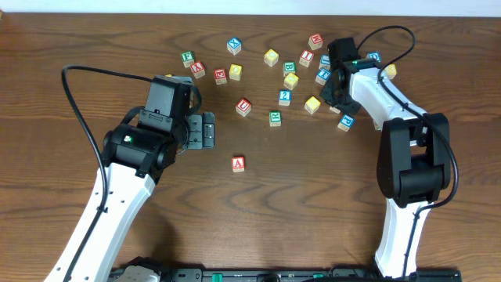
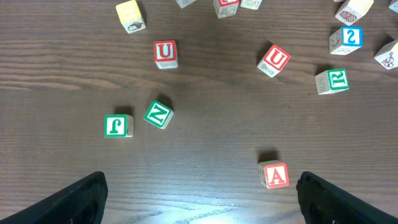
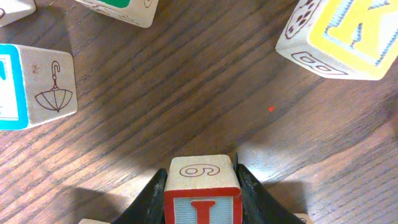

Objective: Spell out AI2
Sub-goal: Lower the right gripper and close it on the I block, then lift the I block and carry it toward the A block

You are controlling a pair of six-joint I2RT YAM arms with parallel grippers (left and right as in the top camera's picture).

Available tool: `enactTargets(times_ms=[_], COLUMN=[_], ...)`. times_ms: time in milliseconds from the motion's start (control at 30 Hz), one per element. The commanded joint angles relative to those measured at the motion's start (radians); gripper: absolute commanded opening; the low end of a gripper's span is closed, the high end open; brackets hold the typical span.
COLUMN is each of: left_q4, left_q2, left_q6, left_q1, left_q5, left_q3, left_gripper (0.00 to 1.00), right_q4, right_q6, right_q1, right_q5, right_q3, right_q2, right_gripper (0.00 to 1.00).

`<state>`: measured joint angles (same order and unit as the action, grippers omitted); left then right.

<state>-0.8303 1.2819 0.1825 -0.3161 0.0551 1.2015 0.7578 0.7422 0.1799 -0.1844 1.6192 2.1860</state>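
Note:
A red A block (image 1: 238, 164) lies alone on the table, in front of the scattered blocks. In the left wrist view the A block (image 2: 274, 175) sits just inside the right finger of my open, empty left gripper (image 2: 199, 205), which hovers at the table's left middle (image 1: 205, 130). A blue 2 block (image 1: 284, 97) lies among the blocks and also shows in the left wrist view (image 2: 351, 37). My right gripper (image 3: 200, 169) is shut on a red I block (image 3: 202, 193), low over the wood. In the overhead view it is at the back right (image 1: 338, 86), with the I block hidden under it.
Several letter blocks are scattered across the back, such as a yellow one (image 1: 271, 56). Near my left gripper are two red U blocks (image 2: 165, 53) (image 2: 274, 59), a green Z (image 2: 158, 114) and a green J (image 2: 117, 125). A yellow K block (image 3: 348, 31) and a blue umbrella block (image 3: 37, 84) flank my right gripper.

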Motion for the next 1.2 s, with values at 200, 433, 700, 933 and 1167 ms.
enactTargets(times_ms=[200,433,700,933,1167], left_q4=[-0.005,-0.006,-0.006,-0.006,0.002], left_q2=[0.003,0.003,0.003,0.003,0.006], left_q6=[-0.007,-0.007,-0.007,-0.006,-0.005], left_q1=[0.004,0.004,0.004,0.004,0.023], left_q5=[0.013,0.013,0.014,0.059,0.073], left_q3=[-0.006,-0.006,-0.006,-0.006,-0.006], left_gripper=[0.96,0.96,0.96,0.96,0.96], right_q4=[0.002,0.042,0.167,0.282,0.333], right_q6=[0.004,-0.016,-0.084,-0.146,-0.21], right_q1=[-0.003,-0.003,-0.001,0.019,0.087], right_q5=[-0.018,0.003,0.003,0.003,0.004], right_q3=[-0.009,0.032,0.174,0.306,0.332], right_q2=[0.013,0.013,0.011,-0.009,-0.1], right_gripper=[0.22,0.18,0.13,0.12,0.13])
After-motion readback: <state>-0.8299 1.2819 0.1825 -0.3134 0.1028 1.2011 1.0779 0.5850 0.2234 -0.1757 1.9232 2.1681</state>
